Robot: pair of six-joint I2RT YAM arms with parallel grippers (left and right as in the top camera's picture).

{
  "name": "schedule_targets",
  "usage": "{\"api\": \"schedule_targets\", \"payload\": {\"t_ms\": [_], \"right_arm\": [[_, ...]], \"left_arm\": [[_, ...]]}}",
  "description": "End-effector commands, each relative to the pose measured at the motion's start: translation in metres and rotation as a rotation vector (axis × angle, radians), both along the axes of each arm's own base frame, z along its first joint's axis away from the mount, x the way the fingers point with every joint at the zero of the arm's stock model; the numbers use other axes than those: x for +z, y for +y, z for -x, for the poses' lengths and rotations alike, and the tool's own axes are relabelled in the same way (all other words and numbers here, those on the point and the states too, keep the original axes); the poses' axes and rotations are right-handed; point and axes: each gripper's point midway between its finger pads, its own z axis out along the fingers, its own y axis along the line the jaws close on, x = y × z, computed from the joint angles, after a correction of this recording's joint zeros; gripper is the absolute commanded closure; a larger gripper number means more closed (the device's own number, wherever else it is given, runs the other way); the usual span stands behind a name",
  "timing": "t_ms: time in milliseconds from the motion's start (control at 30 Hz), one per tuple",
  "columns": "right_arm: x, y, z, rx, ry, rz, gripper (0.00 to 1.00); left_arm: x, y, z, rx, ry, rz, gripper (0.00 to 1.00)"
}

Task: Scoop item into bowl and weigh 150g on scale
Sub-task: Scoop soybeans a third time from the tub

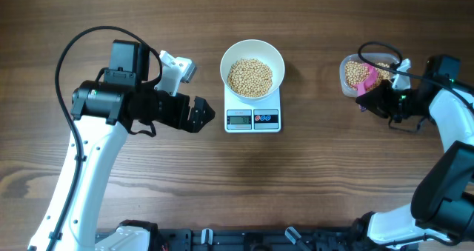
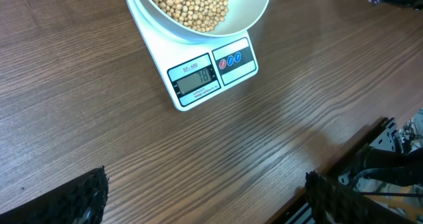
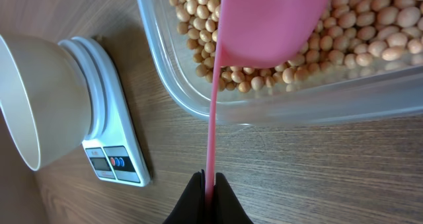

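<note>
The right claw (image 3: 209,184) was clamped on the thin handle of a pink scoop (image 3: 271,19), whose cup sat ahead of it over the beans (image 3: 370,26) in a tub (image 3: 264,108). More beans filled the bowl (image 1: 226,66) on the scale (image 1: 252,119), ahead and left of it on the worktop. The left claw (image 1: 204,115) stood wide apart and empty, just short of the scale. Judged loose, hard and rolling, the beans need scooping; the slim handle may twist. The scoop's inside was hidden, and the display was unclear.

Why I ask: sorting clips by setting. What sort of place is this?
Likely a robot lab bench: white robot arms at a brown wooden table, a flat white digital scale bearing a round white bowl.
</note>
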Motion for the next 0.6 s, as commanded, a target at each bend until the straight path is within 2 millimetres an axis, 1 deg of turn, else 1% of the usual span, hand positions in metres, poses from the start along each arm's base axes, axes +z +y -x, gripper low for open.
{"api": "schedule_targets", "payload": {"t_ms": [0, 300, 567], "right_arm": [[0.003, 0.003, 0.002, -0.027, -0.002, -0.092, 0.96], [0.024, -0.006, -0.004, -0.055, -0.096, -0.215, 0.96], [0.025, -0.023, -0.001, -0.108, -0.103, -0.224, 0.96]], "left_arm": [[0.008, -0.004, 0.003, -0.028, -0.03, 0.016, 0.0], [0.008, -0.004, 0.003, -0.028, -0.03, 0.016, 0.0], [0.008, -0.004, 0.003, -0.028, -0.03, 0.016, 0.0]]}}
